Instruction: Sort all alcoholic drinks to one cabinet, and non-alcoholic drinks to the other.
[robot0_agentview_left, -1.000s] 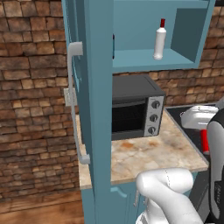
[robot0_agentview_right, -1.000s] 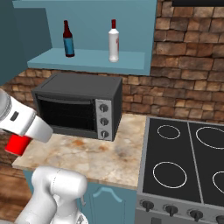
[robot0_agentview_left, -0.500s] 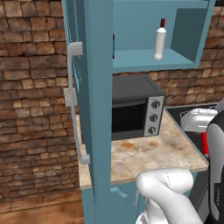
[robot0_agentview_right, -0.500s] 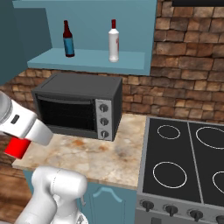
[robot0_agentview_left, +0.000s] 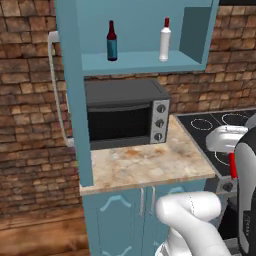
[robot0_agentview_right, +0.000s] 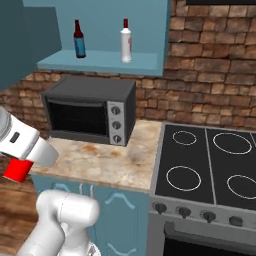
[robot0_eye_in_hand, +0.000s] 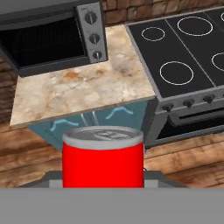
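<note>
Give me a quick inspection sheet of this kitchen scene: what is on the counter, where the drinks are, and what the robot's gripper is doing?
Surface: beige marbled countertop carries a black toaster oven; the rest of it is bare.
Job's things: dark brown bottle with blue label and slim whitish bottle with red cap stand upright and apart on the blue open cabinet shelf; small red can with silver top is off the counter, in the gripper.
Clutter: nothing seen.
Gripper: gripper holds the red can upright, in front of the counter and low.
Cables: nothing seen.
Surroundings: brick wall, black stovetop, blue lower cabinet doors, wooden floor.
</note>
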